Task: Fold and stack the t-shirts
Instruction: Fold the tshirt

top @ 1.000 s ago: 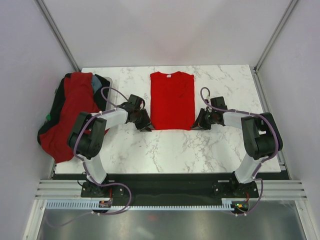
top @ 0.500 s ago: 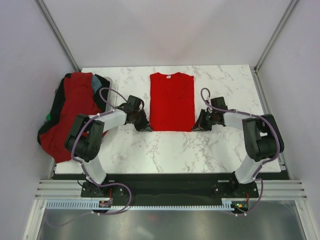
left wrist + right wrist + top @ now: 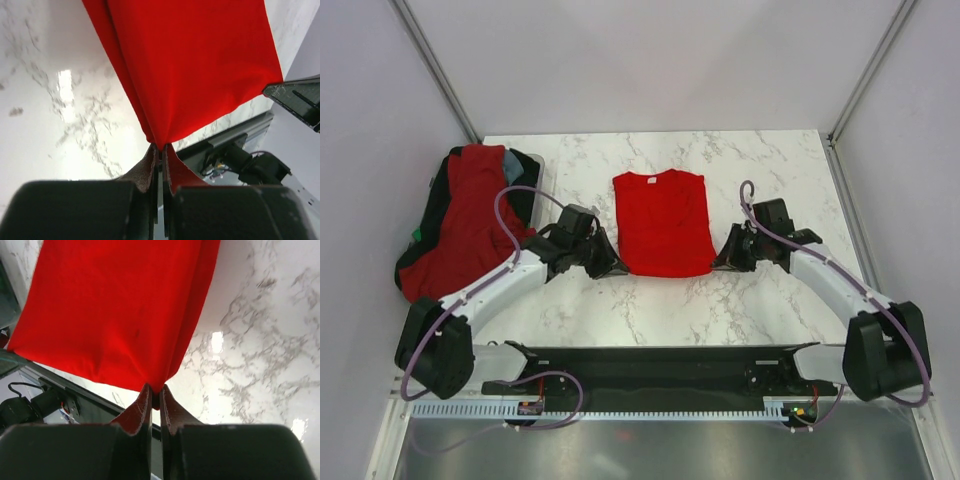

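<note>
A bright red t-shirt (image 3: 663, 222), folded to a narrow strip, lies on the marble table (image 3: 650, 305) with its collar at the far end. My left gripper (image 3: 610, 266) is shut on its near left corner, seen in the left wrist view (image 3: 159, 147) with the cloth (image 3: 190, 65) pulled taut. My right gripper (image 3: 722, 263) is shut on its near right corner, seen in the right wrist view (image 3: 156, 389) with the cloth (image 3: 115, 310) stretched. The near hem is lifted off the table. More red and dark t-shirts (image 3: 465, 215) are heaped at the left.
The heap of shirts lies in and over a pale bin (image 3: 525, 170) at the table's left edge. White walls stand close on both sides. A black rail (image 3: 650, 360) runs along the near table edge.
Both arms have lifted and drawn toward me, pulling the shirt's near hem up and nearer. The shirt has slid a little toward the near edge.
</note>
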